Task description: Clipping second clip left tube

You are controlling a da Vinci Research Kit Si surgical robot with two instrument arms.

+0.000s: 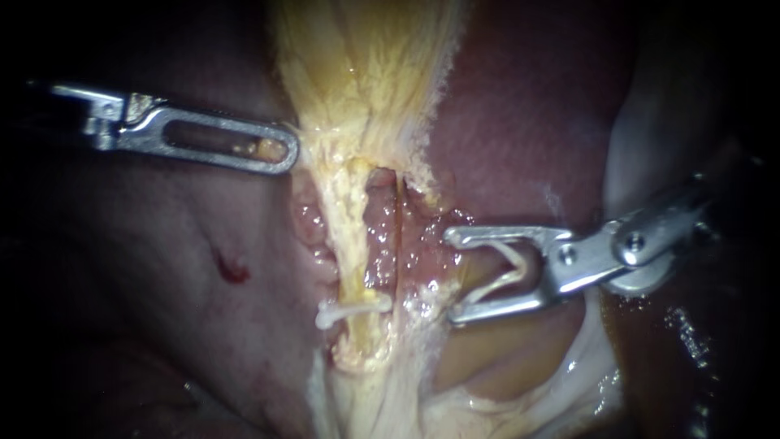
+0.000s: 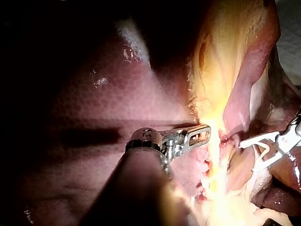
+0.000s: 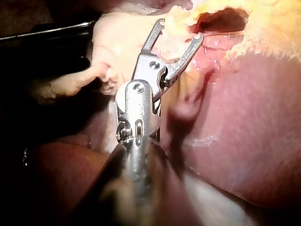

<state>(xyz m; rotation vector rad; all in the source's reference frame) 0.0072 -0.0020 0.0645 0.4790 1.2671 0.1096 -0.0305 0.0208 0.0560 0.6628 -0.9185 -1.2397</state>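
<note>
Dark reddish-brown liver (image 1: 162,268) is filling the background. Nearest, my right instrument (image 1: 449,276) is holding an open white V-shaped clip (image 1: 505,275) between wide-spread jaws, facing left toward the pale yellow left tube (image 1: 351,236), which is running top to bottom and carrying one fastened white clip (image 1: 351,310) lower down. Farther off, my left instrument (image 1: 284,154) is touching yellow gallbladder tissue (image 1: 366,73); whether it is gripping is unclear.

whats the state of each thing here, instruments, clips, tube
left instrument: tip at the edge of the yellow tissue
right instrument: jaws spread wide, carrying a clip, beside the tube, not around it
loaded clip: open, not yet closed
placed clip: closed across the left tube
left tube: whole, one clip on it
</note>
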